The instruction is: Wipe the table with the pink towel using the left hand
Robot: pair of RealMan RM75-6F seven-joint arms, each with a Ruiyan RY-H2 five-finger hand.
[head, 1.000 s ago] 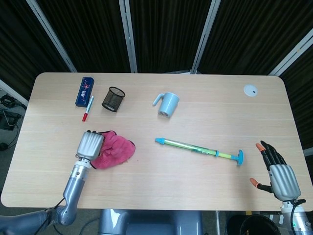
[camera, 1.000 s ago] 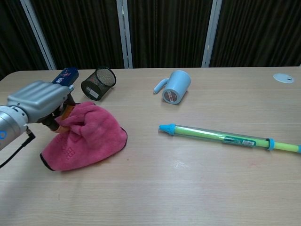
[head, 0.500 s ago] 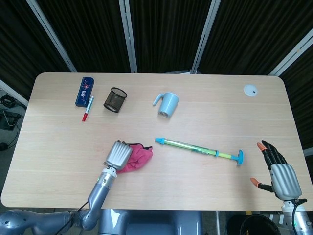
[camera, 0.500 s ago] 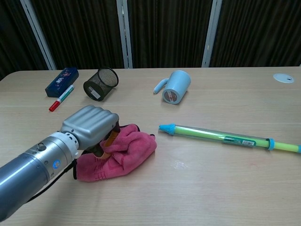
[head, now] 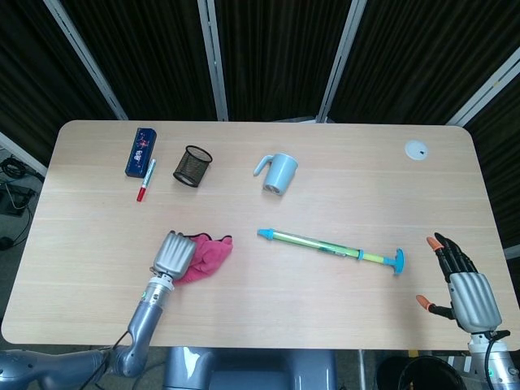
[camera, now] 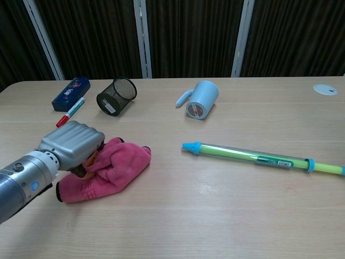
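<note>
The pink towel [head: 205,256] [camera: 110,170] lies bunched on the wooden table [head: 341,203], left of centre near the front. My left hand [head: 173,254] [camera: 72,146] grips it at its left side, fingers curled into the cloth. My right hand [head: 461,286] hovers at the table's front right corner with its fingers spread and nothing in them; the chest view does not show it.
A long blue-and-green pump tube [head: 331,247] [camera: 259,158] lies right of the towel. Further back stand a tipped light-blue mug [head: 276,173] [camera: 201,99], a black mesh cup [head: 189,164] [camera: 116,95], a red marker [head: 145,180] and a blue case [head: 140,150]. A white disc [head: 416,149] sits far right.
The left hand first swept the towel right and toward the front, then dragged it back left by a short stretch. The right hand has not moved.
</note>
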